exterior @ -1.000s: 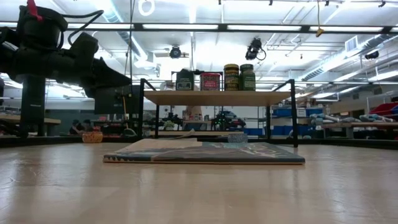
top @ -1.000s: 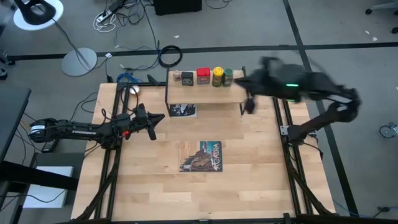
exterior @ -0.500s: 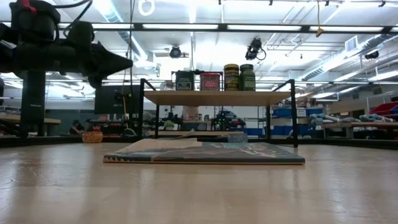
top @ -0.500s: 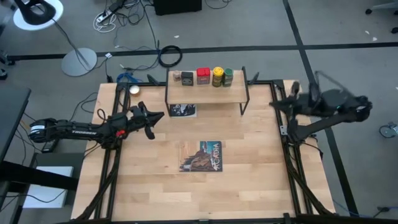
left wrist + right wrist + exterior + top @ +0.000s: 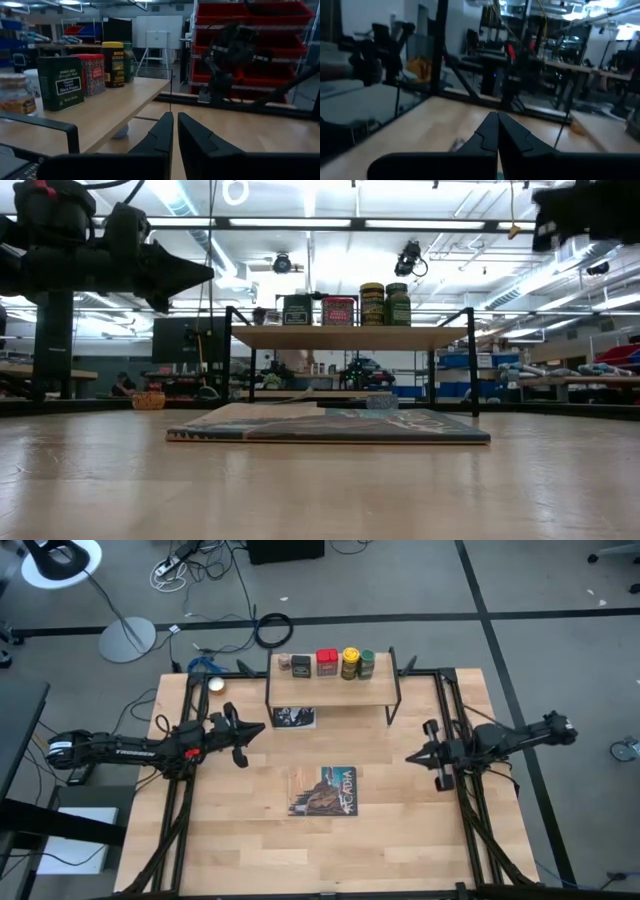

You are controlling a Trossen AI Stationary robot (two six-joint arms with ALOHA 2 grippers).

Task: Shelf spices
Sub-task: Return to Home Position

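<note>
Spices (image 5: 326,662) top the shelf (image 5: 330,693), apart from left pincer (image 5: 259,727) and right pincer (image 5: 409,758).

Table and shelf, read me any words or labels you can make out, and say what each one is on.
"ARCADIA", as best it reads, in big pale letters on the book.
On the black tin: a white label, too blurred to read.
On the red tin and yellow-capped jar: print too blurred.
On the left arm: white lettering, too small.
</note>
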